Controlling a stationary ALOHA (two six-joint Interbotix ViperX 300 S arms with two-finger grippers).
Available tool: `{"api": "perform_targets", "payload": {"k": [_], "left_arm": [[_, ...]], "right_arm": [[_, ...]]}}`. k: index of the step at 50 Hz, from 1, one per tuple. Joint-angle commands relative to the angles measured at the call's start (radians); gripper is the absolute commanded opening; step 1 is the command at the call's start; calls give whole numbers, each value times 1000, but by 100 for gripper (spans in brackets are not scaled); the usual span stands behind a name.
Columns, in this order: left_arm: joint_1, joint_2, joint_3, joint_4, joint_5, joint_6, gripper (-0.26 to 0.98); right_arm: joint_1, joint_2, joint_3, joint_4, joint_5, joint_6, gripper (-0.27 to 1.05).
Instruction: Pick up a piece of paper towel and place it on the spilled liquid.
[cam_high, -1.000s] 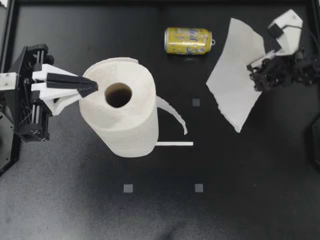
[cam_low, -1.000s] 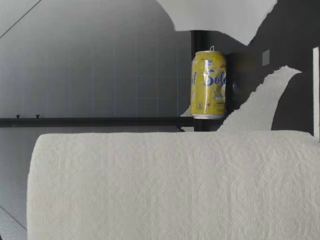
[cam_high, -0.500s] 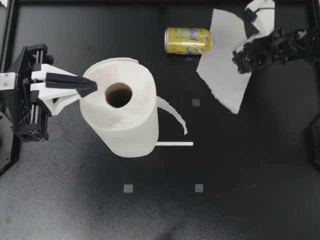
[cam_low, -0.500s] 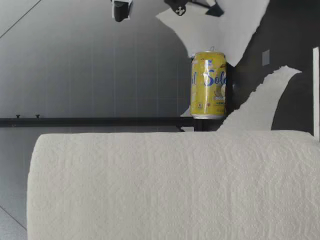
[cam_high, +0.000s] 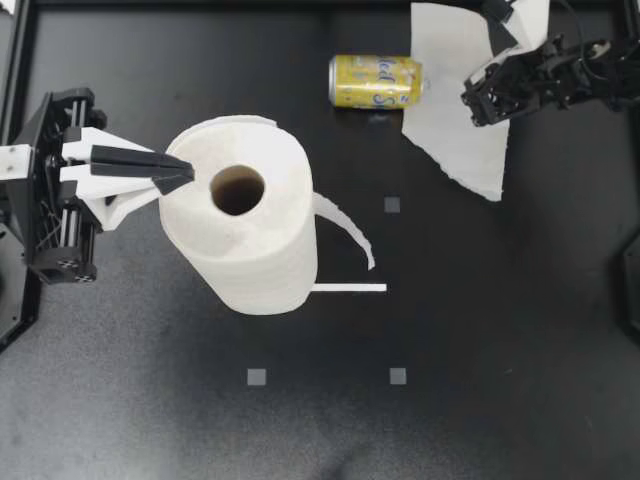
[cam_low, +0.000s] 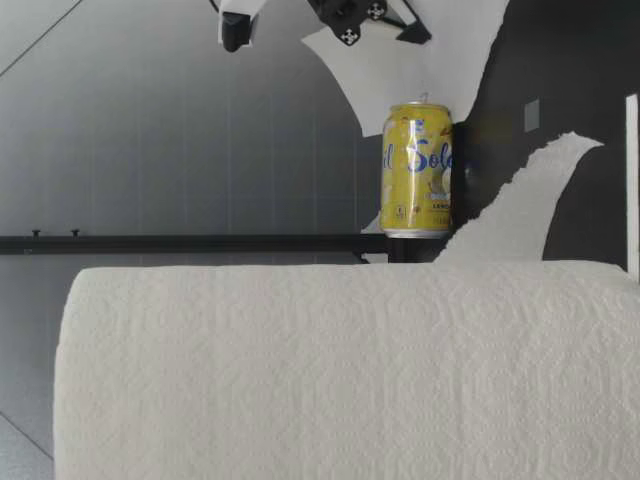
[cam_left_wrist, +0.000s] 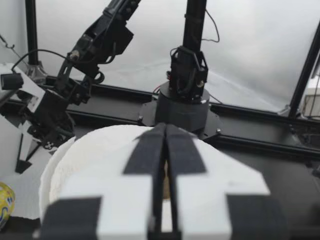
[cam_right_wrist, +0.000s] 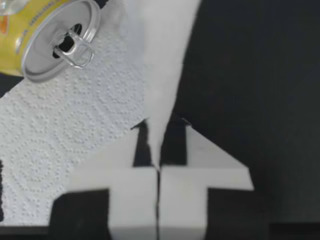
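**Sheet arrives at the can**

Sheet (cam_high: 450, 95) is the thing that moves. In the top view it hangs from my right gripper (cam_high: 482, 98), which has carried it across from the table's right side within the last second. Its edge now reaches the open end of the can (cam_high: 375, 81). My left gripper (cam_high: 185, 172) has not moved. It rests at the rim of the roll (cam_high: 250, 225), fingers together. I judge the spill lies by the can's mouth, but on the black table (cam_high: 480, 350) I cannot make it out. The next step is probably to lower the sheet and let it go.

In the low view the sheet is above the table, behind the can, with the roll nearest the camera. The wall behind is plain grey and a black rail crosses it.

In the left wrist view the fingers are closed, with nothing visible between them, and the tips sit over the roll's top.

In the right wrist view the fingers are clamped on a fold of the sheet. The can's mouth lies just ahead, with the paper spread under it.
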Motion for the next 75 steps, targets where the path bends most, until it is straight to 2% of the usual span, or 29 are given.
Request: {"api": "perform_targets", "payload": {"k": [1,9,19,23,33,45,51,59,67,75], "left_arm": [[-2,-5,-17,2,-5,2,7],[-2,-5,-17,2,-5,2,7],[-2,-5,-18,2,-5,3,7],[-2,-5,-20,2,-5,3,7],[-2,-5,-21,3,-5,5,7],[-2,-6,-23,3,-3,5,7],[-2,-11,-21,5,-3,5,7],[-2,-15,-20,5,-3,6,7],[-2,-15,-17,8,-3,8,7],[-3,-15,-18,11,-3,6,7]], "right_arm": [[-6,-6,-21,3,3,3,-3],[-6,-8,-26,11,28,3,18],[5,-17,-25,25,100,2,57],[31,-20,-25,25,156,0,66],[106,-21,-31,25,325,-5,66],[138,-40,-25,35,400,-15,66],[152,-74,-8,75,485,-64,66],[186,-126,14,221,591,-229,66],[235,-187,11,448,680,-446,66],[328,-284,12,604,759,-578,66]]}}
